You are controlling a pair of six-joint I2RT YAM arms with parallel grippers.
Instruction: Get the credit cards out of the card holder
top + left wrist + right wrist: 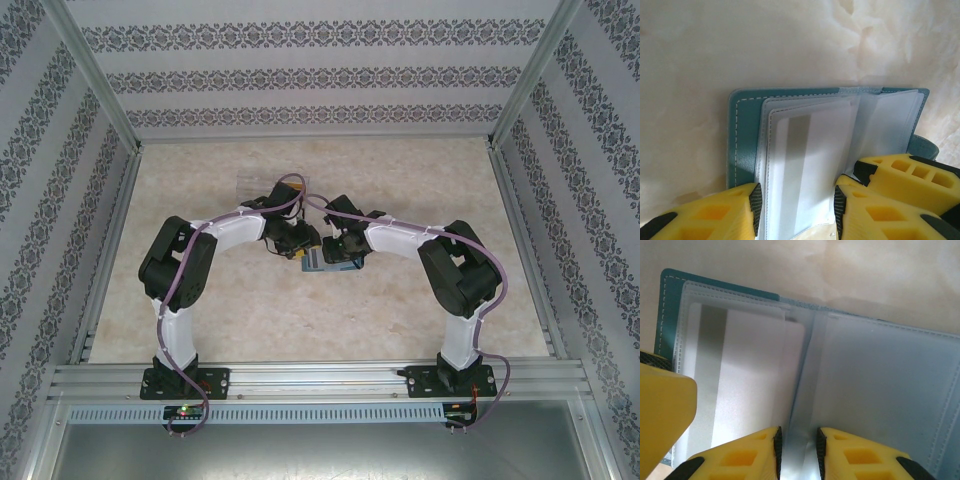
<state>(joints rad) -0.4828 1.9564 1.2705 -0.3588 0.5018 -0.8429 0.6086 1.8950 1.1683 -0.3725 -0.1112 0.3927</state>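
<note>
The card holder (322, 264) lies open on the table between both wrists, its blue-grey cover (742, 135) under clear sleeve leaves. A silvery grey credit card (800, 165) sits in the left leaf, and its corner (799, 327) shows at the pocket's mouth. My left gripper (797, 206) spans that leaf, with one pad on each side edge. My right gripper (798, 450) stands narrow, and the upright fold of the sleeves at the spine lies between its parted pads. One left finger (665, 410) shows in the right wrist view. In the top view the grippers (290, 245) (345, 248) meet over the holder.
An orange-gold flat piece (292, 188), seemingly a loose card, lies just beyond the left wrist, partly under the cable. Metal rails (320, 385) edge the beige table at the near side. Patterned walls close in the left, right and far sides.
</note>
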